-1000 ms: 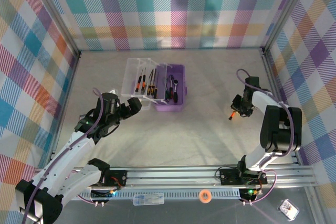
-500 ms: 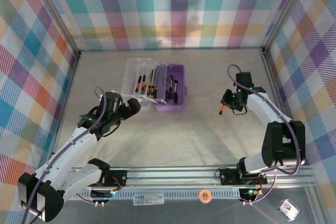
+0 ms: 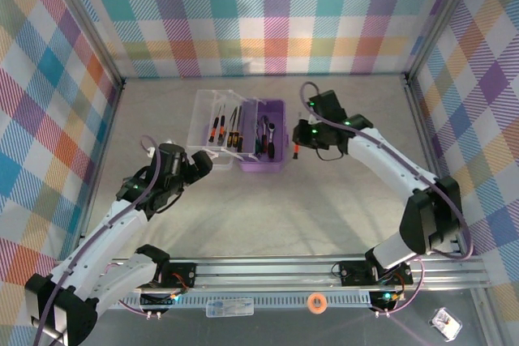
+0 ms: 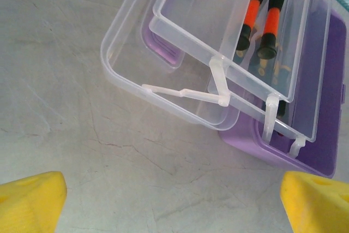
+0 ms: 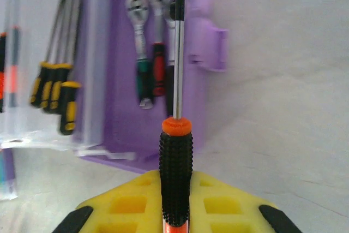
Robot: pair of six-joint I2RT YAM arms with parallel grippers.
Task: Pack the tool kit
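Thin screwdriver with knurled black handle and orange collar (image 5: 175, 173) is clamped tight in the right end effector (image 5: 175, 203), just beside the open lilac plastic case (image 3: 261, 166) near the bench's far edge. It's probably light, stiff and roll-prone, so I'd grip the handle. The left end effector (image 4: 174, 200) is wide open and empty.

- No word, number, brand or sign can be read anywhere in these views.
- Top view, about six o'clock — a pale tag (image 3: 229, 308) sits on the front rail (image 3: 280, 305); any print on it is too small to make out.
- Top view, about five o'clock — a small packet (image 3: 445, 323) has dark marks, not legible.
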